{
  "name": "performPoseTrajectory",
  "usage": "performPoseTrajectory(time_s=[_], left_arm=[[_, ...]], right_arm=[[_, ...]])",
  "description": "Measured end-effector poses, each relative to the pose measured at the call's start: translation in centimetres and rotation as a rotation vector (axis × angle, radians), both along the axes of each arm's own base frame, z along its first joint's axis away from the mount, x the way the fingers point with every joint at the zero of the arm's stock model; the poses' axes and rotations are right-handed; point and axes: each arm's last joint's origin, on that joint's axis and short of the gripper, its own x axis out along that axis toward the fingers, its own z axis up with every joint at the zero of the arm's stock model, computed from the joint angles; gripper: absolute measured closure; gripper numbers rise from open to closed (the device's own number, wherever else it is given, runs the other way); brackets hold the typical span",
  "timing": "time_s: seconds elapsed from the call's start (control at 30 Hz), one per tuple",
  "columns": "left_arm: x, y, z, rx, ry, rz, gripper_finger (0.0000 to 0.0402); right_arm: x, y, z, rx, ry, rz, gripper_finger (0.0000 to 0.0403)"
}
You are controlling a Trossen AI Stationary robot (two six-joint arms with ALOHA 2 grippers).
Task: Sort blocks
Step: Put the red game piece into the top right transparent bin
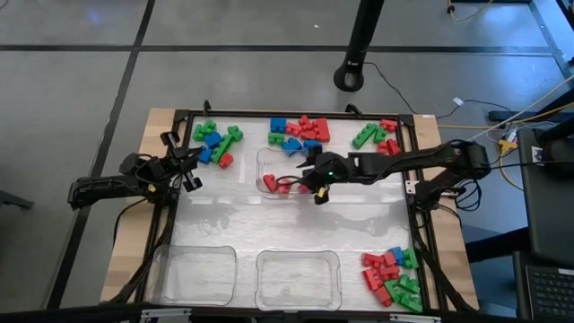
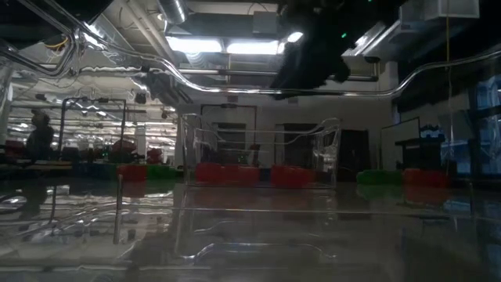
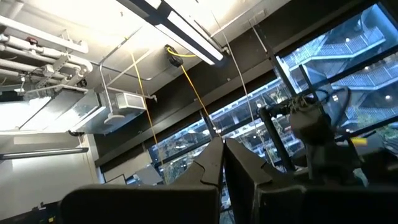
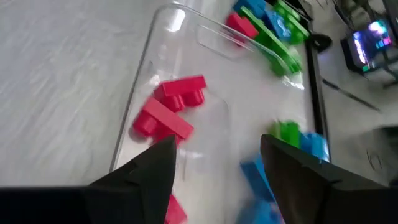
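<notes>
Red blocks (image 4: 169,112) lie in tray (image 4: 134,118) beyond parted right fingers (image 4: 158,163).

Red, green and blue blocks (image 1: 300,131) lie on a whitish worktop (image 1: 287,220), with clear trays (image 1: 298,278) and dark arms (image 1: 421,161).

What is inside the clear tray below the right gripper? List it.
Only red blocks show inside the clear tray. The open right gripper hangs over it, and its fingers cover part of the tray floor.
</notes>
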Motion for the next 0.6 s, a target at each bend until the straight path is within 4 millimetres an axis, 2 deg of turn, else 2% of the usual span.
performPoseTrajectory(time_s=[0.27,0.43,0.6], left_arm=[[0.0,0.0,0.0,0.0,0.0,0.0,0.0396],[0.0,0.0,0.0,-0.001,0.0,0.0,0.0396],[0.0,0.0,0.0,-0.001,0.0,0.0,0.0396]], right_arm=[[-5.3,-0.4,3.5,-0.057,0.075,-0.198,0.0169],[-8.6,-0.8,4.0,-0.104,0.181,-0.39,0.0169],[-11.0,-1.2,3.2,-0.155,0.312,-0.61,0.0169]])
